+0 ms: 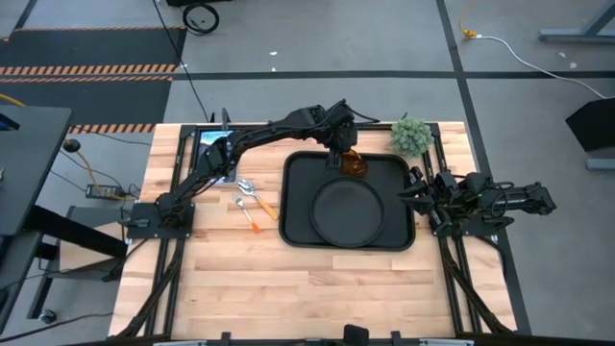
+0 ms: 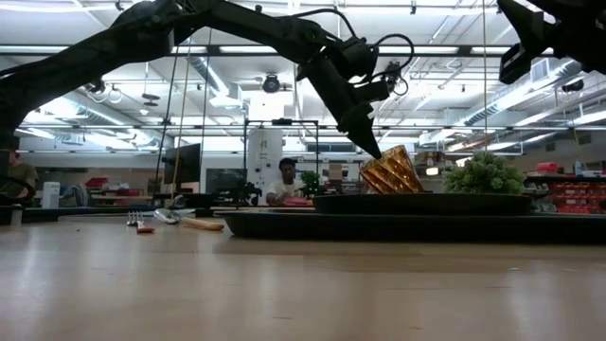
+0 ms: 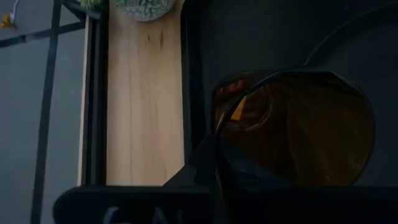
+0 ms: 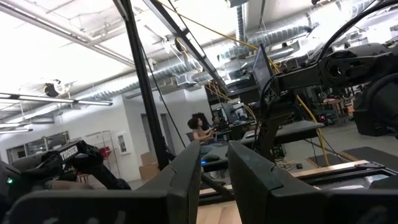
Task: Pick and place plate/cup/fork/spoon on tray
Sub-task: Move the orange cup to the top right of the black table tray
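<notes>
Left claw [image 1: 343, 154] grips the tilted cup [image 1: 355, 163] over the tray [image 1: 296, 207], upper centre of frame, just above the plate [image 1: 346, 211].

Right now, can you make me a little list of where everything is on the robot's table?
tray: middle of table
plate: flat on tray
cup: tilted, at tray's far edge, held by left gripper
fork: on table, left of tray
spoon: on table beside fork
right gripper: waiting at tray's right edge
plant: behind tray
</notes>
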{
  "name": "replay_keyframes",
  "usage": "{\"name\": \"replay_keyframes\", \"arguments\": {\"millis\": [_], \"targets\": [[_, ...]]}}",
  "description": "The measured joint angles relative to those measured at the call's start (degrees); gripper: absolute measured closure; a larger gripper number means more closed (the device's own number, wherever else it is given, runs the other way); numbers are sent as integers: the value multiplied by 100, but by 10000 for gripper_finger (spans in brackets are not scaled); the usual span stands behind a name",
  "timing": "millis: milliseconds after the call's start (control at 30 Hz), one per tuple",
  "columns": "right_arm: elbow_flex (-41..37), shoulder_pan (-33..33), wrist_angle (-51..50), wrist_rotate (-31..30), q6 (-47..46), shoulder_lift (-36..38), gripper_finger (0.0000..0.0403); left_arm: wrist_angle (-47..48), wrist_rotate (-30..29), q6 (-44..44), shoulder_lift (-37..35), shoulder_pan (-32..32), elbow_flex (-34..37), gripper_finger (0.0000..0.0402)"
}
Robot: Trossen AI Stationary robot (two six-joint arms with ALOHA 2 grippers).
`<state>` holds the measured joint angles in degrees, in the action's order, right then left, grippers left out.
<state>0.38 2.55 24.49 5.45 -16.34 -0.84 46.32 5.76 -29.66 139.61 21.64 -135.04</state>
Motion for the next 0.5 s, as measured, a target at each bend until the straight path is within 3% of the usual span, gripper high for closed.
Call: {"name": "replay_keyframes", "arguments": {"millis": [500], "targets": [[0, 0, 6, -2, 0, 0, 315, -190, -9, -123, 9, -29, 48, 383]]}}
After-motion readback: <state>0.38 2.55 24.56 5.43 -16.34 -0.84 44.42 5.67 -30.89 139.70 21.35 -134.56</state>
